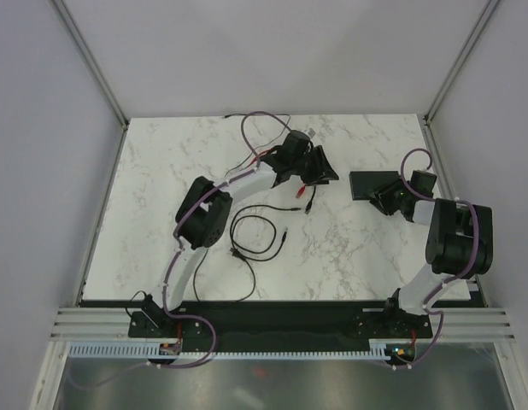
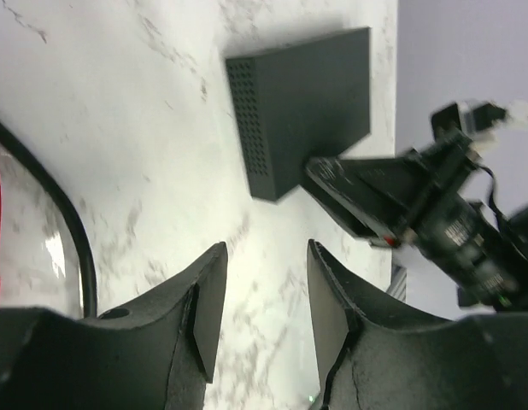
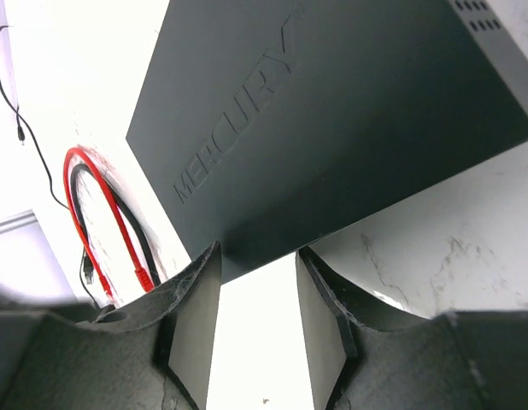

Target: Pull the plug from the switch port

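Switch port unseen on flat matte-black box (image 1: 366, 182); left gripper (image 2: 266, 256) and right gripper (image 3: 257, 260), half-open and empty, could collide or shove it.

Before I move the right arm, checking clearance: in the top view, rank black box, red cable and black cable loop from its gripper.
1. black box, right at the right gripper.
2. red cable, to its left, mid-table.
3. black cable loop, farthest left, toward the bases.

one black box (image 1: 371, 184), one red cable (image 3: 79, 152), two arms (image 1: 196, 224) (image 1: 456, 239)
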`<state>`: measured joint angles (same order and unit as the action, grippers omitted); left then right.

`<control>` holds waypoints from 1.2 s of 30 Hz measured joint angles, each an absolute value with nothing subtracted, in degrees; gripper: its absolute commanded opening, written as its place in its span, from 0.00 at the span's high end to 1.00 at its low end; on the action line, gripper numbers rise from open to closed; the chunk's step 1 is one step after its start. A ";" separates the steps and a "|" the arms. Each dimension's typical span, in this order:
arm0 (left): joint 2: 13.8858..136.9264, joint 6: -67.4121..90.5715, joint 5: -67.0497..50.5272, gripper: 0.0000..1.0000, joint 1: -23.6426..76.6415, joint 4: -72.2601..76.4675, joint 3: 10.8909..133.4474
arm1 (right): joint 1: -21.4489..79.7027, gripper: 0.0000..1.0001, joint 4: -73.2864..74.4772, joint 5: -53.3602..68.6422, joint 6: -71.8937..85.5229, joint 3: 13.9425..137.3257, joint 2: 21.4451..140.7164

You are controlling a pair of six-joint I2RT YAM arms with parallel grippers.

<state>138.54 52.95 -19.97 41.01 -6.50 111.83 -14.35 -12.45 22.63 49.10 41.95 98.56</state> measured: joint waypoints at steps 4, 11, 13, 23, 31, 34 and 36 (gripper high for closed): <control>126.54 50.19 -19.57 0.48 41.04 -7.09 101.80 | -14.35 0.46 -11.42 22.41 48.27 42.09 97.80; 106.24 47.29 -19.42 0.45 41.93 -5.32 81.71 | -13.89 0.38 2.07 19.09 37.89 45.23 89.67; 100.53 46.83 -18.92 0.44 42.17 -4.58 74.76 | -13.37 0.36 6.20 17.50 34.65 45.28 84.86; 69.45 46.61 -13.30 0.38 40.21 -10.68 49.84 | -0.78 0.25 21.32 17.06 25.85 44.93 71.00; 43.48 47.33 -12.08 0.29 35.33 -13.67 33.52 | 5.54 0.02 26.46 16.97 26.30 37.10 51.24; 34.26 50.00 -11.90 0.26 34.39 -15.86 28.42 | 5.93 0.02 27.90 16.84 28.58 36.29 48.27; 28.27 52.12 -11.94 0.26 34.20 -16.97 24.97 | 6.20 0.02 27.46 17.26 30.94 34.72 47.24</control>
<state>28.27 52.12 -11.94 34.20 -16.97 24.97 6.20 27.46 17.26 30.94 34.72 47.24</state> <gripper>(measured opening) 0.734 0.976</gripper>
